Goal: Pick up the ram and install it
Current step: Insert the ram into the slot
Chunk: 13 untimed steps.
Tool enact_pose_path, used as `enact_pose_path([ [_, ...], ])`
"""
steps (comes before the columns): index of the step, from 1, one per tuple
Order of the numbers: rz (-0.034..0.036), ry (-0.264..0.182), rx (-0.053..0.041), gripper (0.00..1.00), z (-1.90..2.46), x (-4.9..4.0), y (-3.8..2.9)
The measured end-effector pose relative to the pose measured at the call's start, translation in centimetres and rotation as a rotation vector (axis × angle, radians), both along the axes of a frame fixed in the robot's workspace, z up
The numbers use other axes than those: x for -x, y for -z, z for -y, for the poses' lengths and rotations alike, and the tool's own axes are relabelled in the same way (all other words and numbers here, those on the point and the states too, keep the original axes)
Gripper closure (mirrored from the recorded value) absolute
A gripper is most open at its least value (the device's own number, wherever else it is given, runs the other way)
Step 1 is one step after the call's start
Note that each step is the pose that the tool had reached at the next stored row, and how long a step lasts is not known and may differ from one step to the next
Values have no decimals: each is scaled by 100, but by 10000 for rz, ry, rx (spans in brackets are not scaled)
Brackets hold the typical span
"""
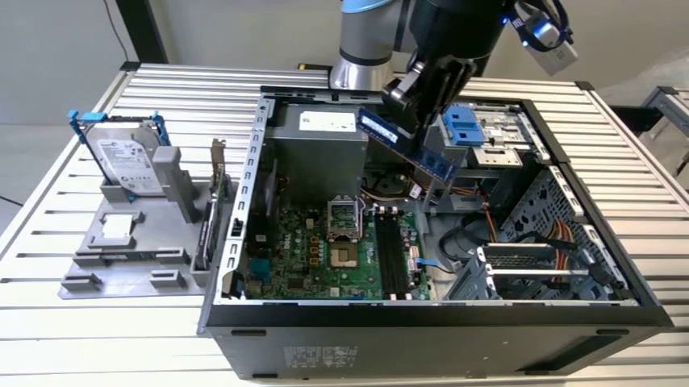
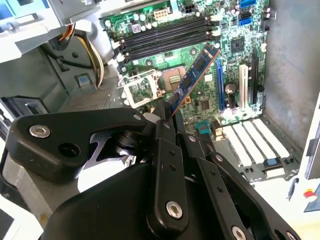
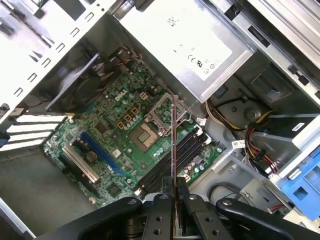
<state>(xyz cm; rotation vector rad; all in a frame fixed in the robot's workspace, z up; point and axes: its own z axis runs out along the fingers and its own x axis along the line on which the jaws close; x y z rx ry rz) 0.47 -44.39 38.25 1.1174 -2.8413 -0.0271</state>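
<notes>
The ram [image 1: 407, 147] is a narrow blue-and-dark stick, and my gripper [image 1: 414, 113] is shut on its upper edge. It hangs tilted above the open computer case [image 1: 248, 242], over the area between the power supply and the drive bays. In the second wrist view the ram [image 2: 195, 75] sticks out from the gripper [image 2: 165, 114] over the motherboard. In the first wrist view the ram [image 3: 173, 145] appears edge-on as a thin line rising from the gripper [image 3: 174, 189]. The black memory slots [image 1: 393, 258] [image 2: 165, 35] [image 3: 170, 162] lie below, apart from the stick.
A silver hard drive in a blue bracket [image 1: 127, 157] stands on a grey holder [image 1: 119, 242] at the exterior view's left, with a card [image 1: 215, 193] beside it. Inside the case are the power supply [image 1: 318, 137], a blue drive bay [image 1: 463, 125] and loose cables [image 1: 538, 234].
</notes>
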Motion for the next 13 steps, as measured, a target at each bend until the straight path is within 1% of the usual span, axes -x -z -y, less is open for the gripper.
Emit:
enact_pose_path([
  [13, 0, 1013, 0, 100, 0, 0, 0],
])
